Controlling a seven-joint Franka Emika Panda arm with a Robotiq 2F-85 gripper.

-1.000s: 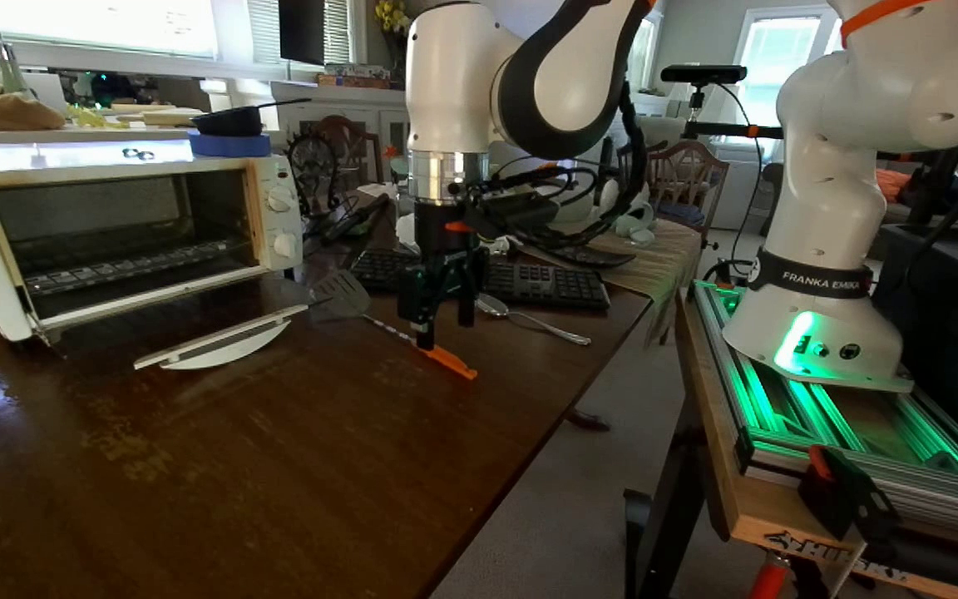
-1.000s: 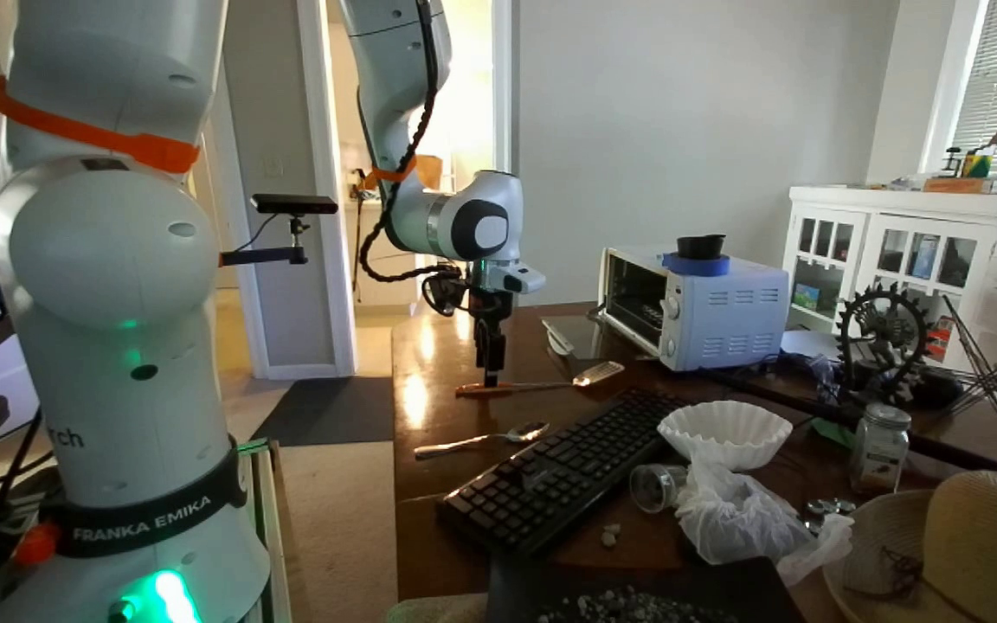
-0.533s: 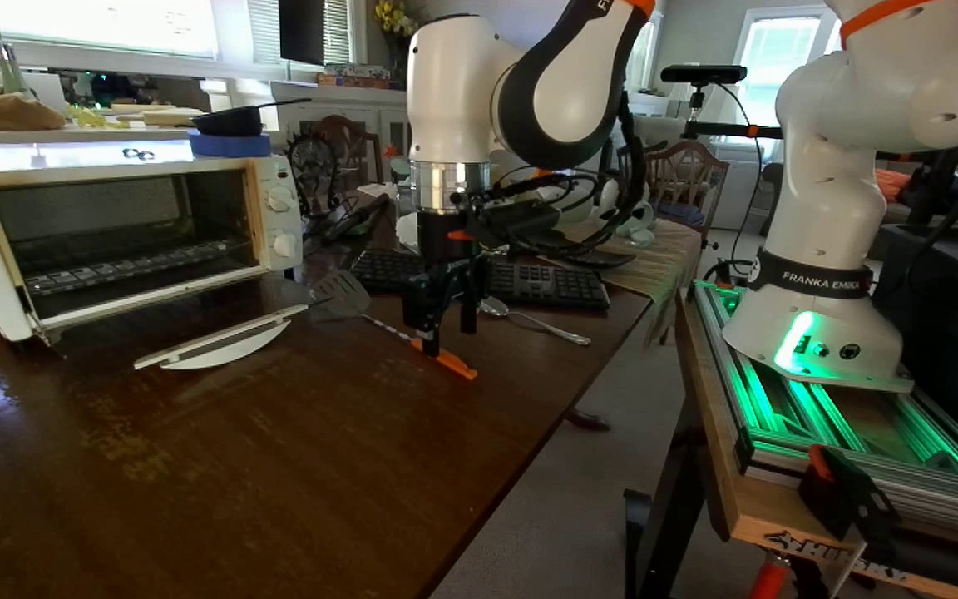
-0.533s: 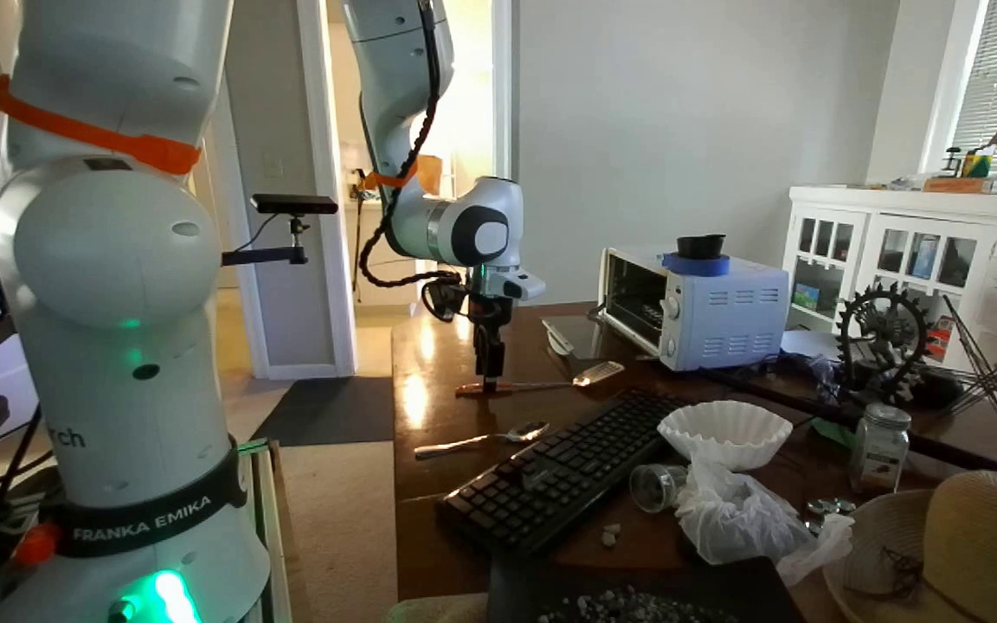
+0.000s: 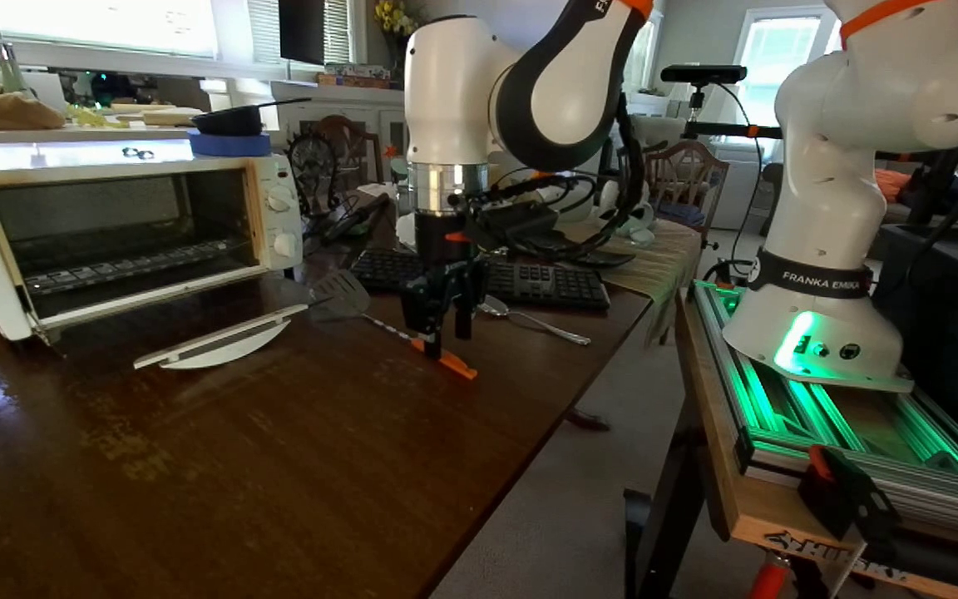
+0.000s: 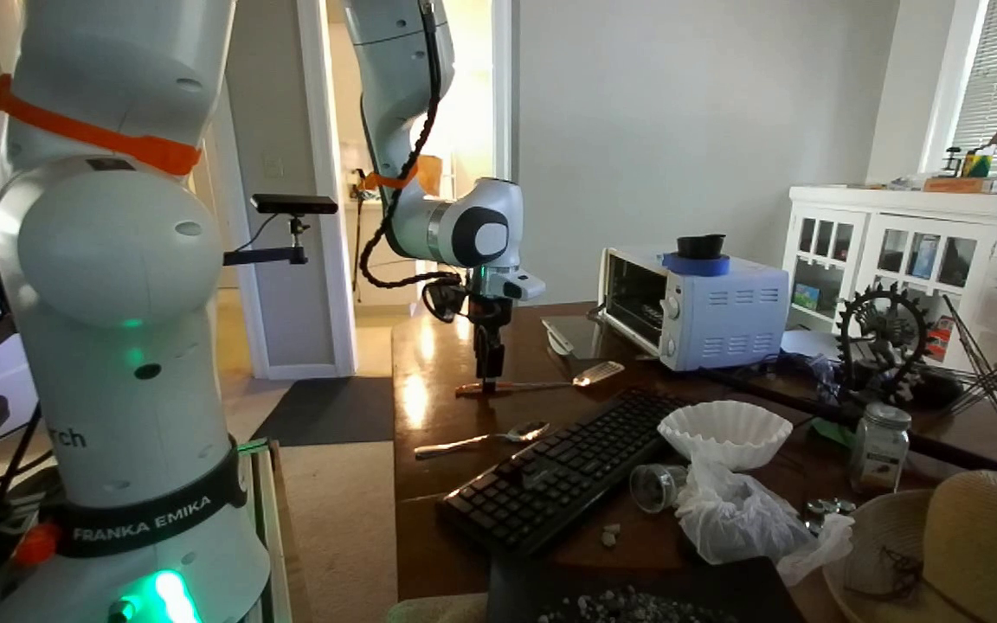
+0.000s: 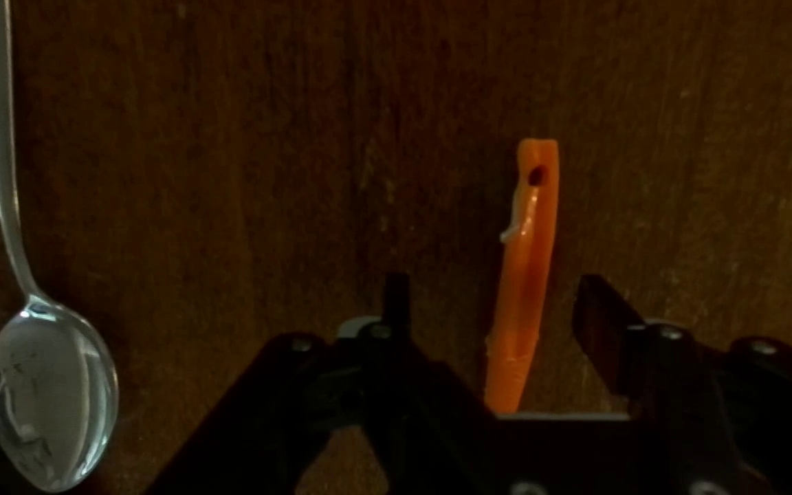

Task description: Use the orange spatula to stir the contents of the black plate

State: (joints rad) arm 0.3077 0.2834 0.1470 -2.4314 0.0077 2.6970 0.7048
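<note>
The orange spatula lies flat on the brown table. Its orange handle (image 5: 456,364) and slotted grey head (image 5: 342,293) show in both exterior views. My gripper (image 5: 448,339) points down over the handle, low near the table, also in an exterior view (image 6: 489,379). In the wrist view the gripper (image 7: 492,285) is open, with the orange handle (image 7: 530,275) between its fingers and a gap on each side. The spatula head is hidden there. The black plate (image 6: 529,584) holds small grey pebble-like pieces (image 6: 628,606); the frame's bottom edge cuts it off.
A metal spoon (image 7: 52,399) lies beside the spatula. A black keyboard (image 6: 563,472) lies beyond it. A toaster oven (image 6: 723,311) with its door down stands near the spatula head. A coffee filter (image 6: 723,433), plastic bag (image 6: 741,519) and straw hat (image 6: 974,554) lie near the plate.
My gripper has come down a little; its fingers seem a bit closer together. In the last half second it has barely moved. The spatula has not moved.
</note>
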